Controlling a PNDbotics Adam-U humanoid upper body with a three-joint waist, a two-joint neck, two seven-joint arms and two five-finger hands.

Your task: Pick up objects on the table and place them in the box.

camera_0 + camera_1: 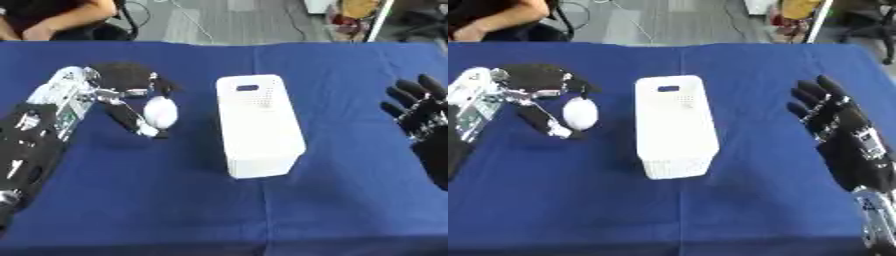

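box [259, 127] – contents unseen | left hand [131, 92] fingers open around white object [161, 112] | right hand [833, 117] fingers released

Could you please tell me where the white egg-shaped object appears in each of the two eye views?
Left eye view: the white object is left of centre, between the left hand's open fingers.
Right eye view: it sits further left, between the same open fingers.
Shared landmark: the white box stands just to its right in both.
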